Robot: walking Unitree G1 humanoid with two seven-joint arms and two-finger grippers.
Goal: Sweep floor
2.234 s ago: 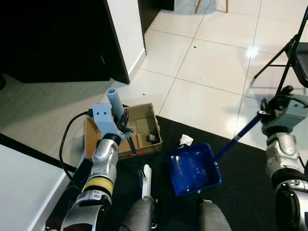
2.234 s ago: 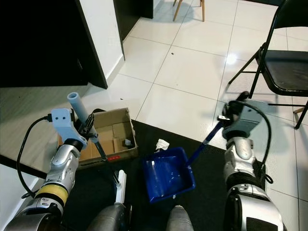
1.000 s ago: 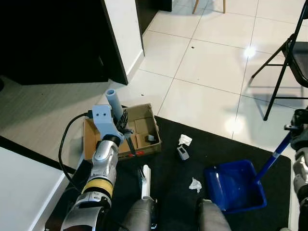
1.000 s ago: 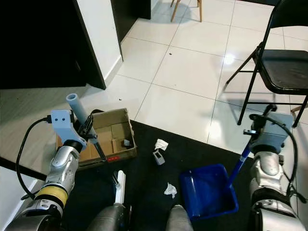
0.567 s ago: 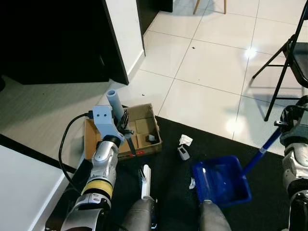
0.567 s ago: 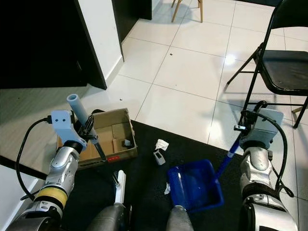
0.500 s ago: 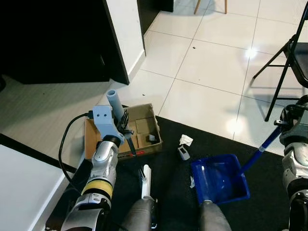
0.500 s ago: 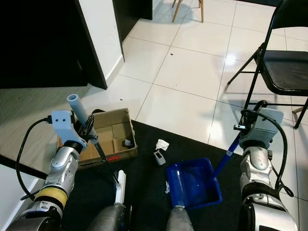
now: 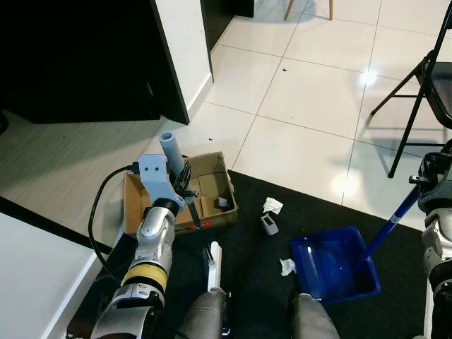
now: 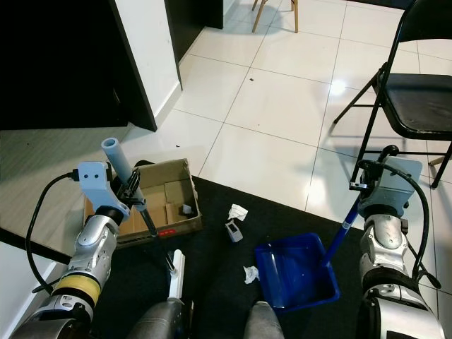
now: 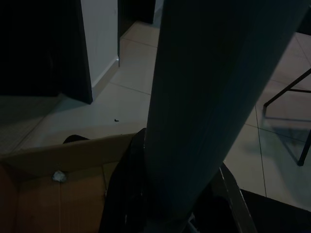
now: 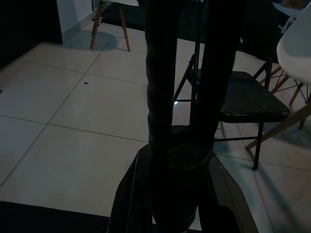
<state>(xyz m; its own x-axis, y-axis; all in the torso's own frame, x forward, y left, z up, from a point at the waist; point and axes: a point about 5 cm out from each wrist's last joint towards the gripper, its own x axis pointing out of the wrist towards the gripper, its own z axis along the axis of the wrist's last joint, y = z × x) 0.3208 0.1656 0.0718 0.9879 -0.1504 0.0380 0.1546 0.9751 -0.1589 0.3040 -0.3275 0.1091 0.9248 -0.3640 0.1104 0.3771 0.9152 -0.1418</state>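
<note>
While your right tool (image 10: pixel 367 185) clamped the blue dustpan (image 10: pixel 295 277) handle and your left tool (image 9: pixel 185 189) gripped one broom (image 9: pixel 200 229), three scraps lay on the black mat (image 9: pixel 247 247): two paper wads (image 9: pixel 272 205), one small grey piece (image 9: pixel 268 224).

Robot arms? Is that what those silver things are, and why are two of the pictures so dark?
Yes. You are looking down from a robot's head. Its left gripper holds a broom handle; its right gripper holds the blue dustpan by its long stick. The dustpan sits on a black mat, beside paper scraps and a small grey thing. A cardboard box stands by the left arm, and a folding chair on the tiles. The dark pictures come from cameras on the wrists, looking along the fingers.
</note>
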